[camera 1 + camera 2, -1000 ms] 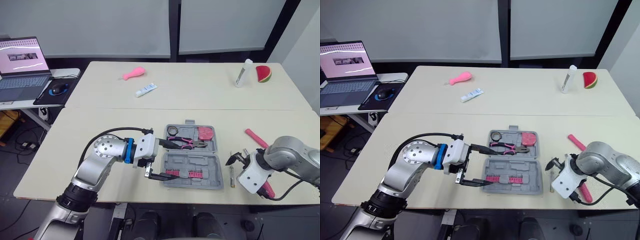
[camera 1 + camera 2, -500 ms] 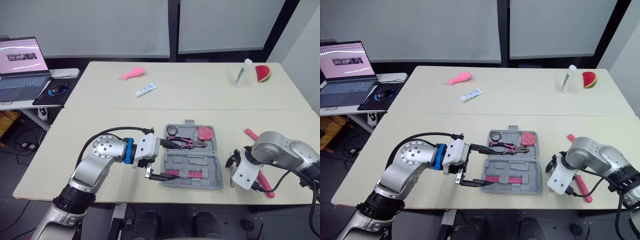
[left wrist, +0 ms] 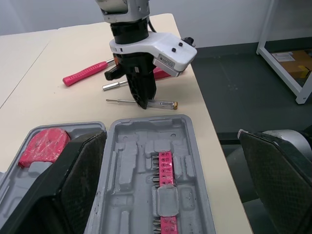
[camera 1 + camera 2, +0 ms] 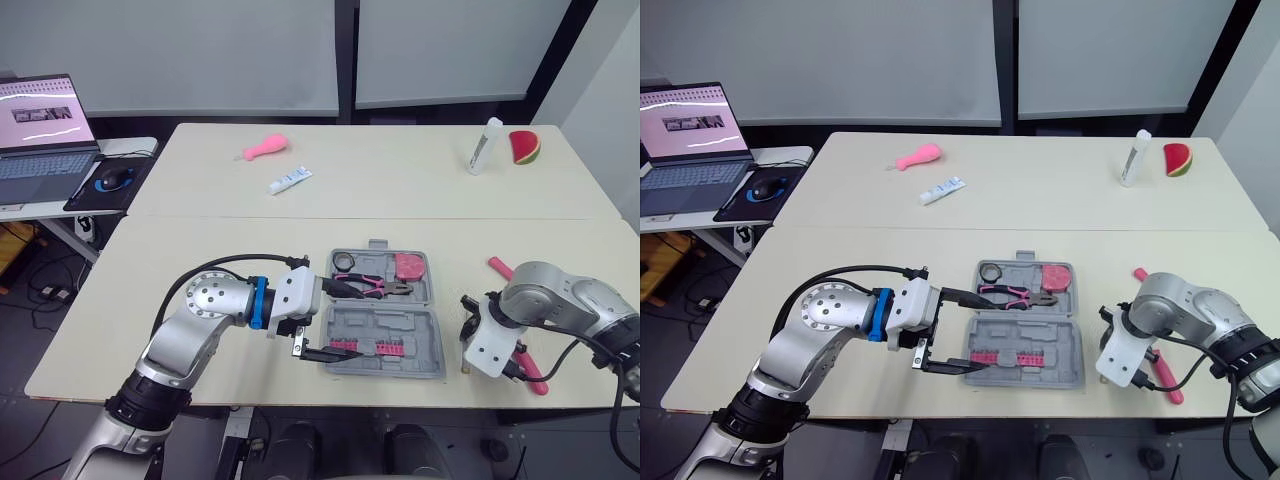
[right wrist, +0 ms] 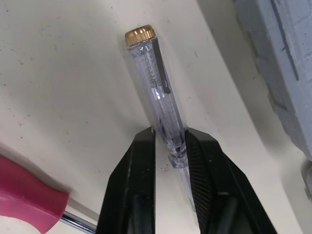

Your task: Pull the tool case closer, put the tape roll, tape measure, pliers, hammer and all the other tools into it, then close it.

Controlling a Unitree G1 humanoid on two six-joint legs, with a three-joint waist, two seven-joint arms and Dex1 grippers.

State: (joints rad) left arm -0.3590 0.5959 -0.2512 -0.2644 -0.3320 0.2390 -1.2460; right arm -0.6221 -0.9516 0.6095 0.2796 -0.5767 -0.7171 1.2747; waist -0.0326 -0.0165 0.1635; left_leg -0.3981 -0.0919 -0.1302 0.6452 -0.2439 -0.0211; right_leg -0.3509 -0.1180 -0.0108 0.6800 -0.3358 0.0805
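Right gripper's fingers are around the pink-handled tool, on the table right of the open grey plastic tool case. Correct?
Wrong object: the right gripper has its fingers around the clear screwdriver with a brass cap, on the table right of the open grey plastic tool case. The right wrist view shows it.

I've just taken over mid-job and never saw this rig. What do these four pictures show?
This is a two-armed humanoid robot. The two wide pictures come from cameras on its head, looking down over a table; the two close ones come from cameras on each wrist. The open grey tool case lies in front, holding pliers, a tape roll and a pink tape measure. The left tool is open, its fingers wide apart at the case's left end. The right tool is closed on a clear screwdriver on the table beside the case.
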